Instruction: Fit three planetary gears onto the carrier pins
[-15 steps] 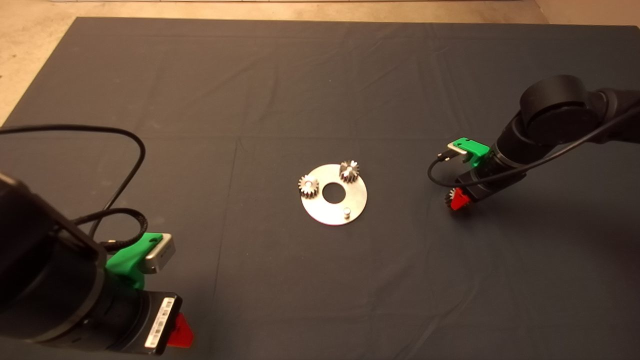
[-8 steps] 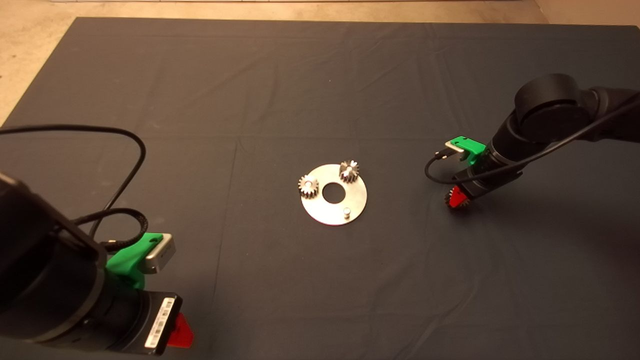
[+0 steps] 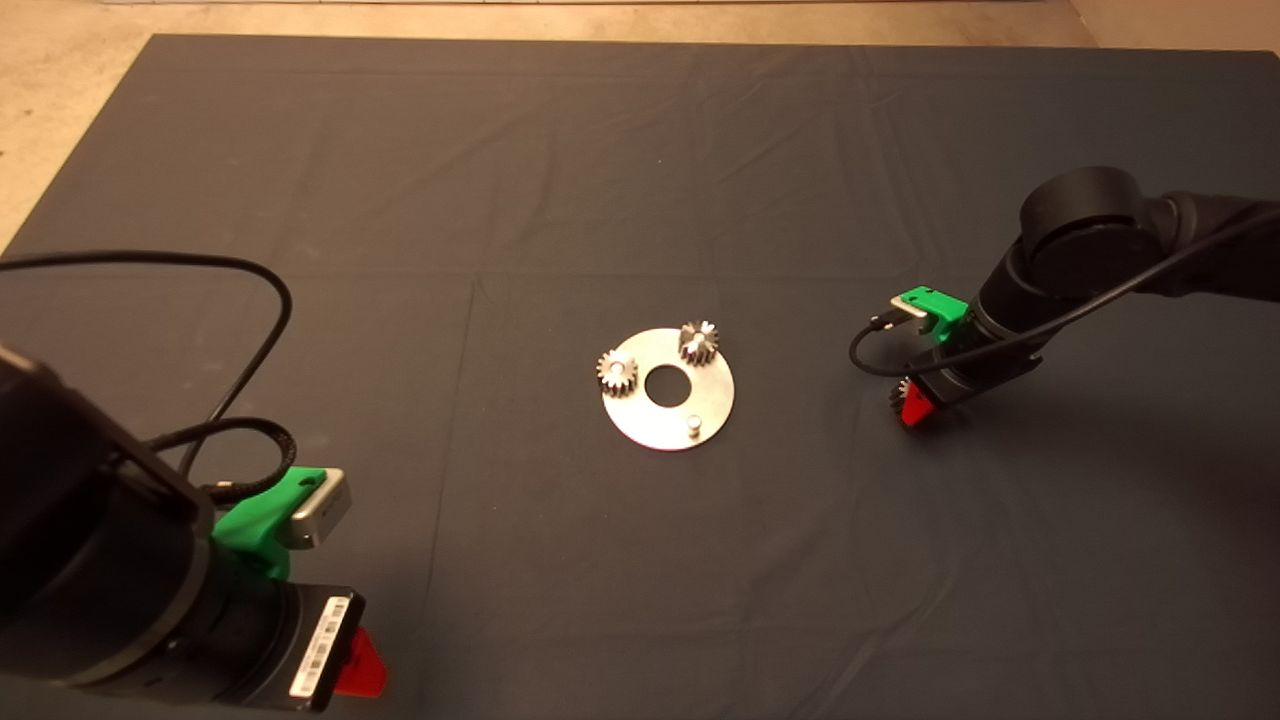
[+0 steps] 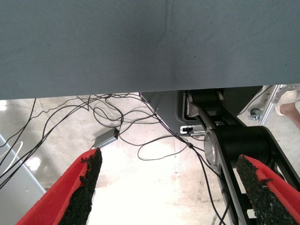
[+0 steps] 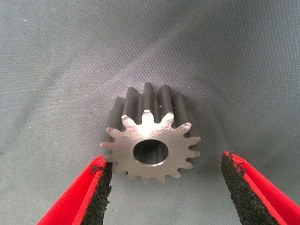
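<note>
- The counter is covered by a dark mat, wrinkled in places, and carries everything in play.
- The left gripper waits at the near-left edge, well apart from the work; in its wrist view its jaws stand wide and empty, with only floor cables and the robot's base beyond the mat's edge.
- The right gripper is low over the mat at the right, well apart from the disc. Its jaws are wide, one on each side of the third gear; one pad is just at the teeth, the other pad clearly apart.
- The flat silver disc lies mid-counter with a large central hole.
- Two planetary gears are already seated: one on the left pin, one on the far pin.
- The third gear lies flat on the mat, bore up.
- The near-right carrier pin stands bare, awaiting it.
- Risks, as I judge them: because the jaws are off-centre, closing may shove the gear sideways across the cloth before both pads bite, or pinch on tooth tips so that it tilts or pops out.
- A tilted gear would likely jam on the pin, or clash teeth with a seated neighbour and nudge the loose disc.
</note>
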Available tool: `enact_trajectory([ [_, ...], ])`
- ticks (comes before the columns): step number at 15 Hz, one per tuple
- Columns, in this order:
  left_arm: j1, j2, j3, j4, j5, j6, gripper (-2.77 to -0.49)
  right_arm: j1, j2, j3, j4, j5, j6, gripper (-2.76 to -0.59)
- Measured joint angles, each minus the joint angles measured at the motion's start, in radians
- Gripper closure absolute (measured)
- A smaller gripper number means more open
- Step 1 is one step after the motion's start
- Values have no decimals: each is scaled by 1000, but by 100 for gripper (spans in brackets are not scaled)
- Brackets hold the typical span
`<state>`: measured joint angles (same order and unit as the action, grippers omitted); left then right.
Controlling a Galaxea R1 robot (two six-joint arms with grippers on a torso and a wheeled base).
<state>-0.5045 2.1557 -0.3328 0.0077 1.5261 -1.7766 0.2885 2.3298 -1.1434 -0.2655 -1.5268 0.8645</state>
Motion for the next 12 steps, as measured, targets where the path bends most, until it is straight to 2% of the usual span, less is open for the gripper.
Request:
enact_trajectory([
  [1,0,0,0,0,0,0,-204,-3,0,-1,0,-1,0,-170],
  [3,0,0,0,0,0,0,-204,-3,0,-1,-1,0,0,-152],
  [6,0,0,0,0,0,0,-204,-9,0,-1,-13,0,0,-152],
  [8,0,0,0,0,0,0,-204,-18,0,-1,-18,1,0,-138],
  [12,0,0,0,0,0,0,-204,-20,0,-1,-34,-1,0,-136],
])
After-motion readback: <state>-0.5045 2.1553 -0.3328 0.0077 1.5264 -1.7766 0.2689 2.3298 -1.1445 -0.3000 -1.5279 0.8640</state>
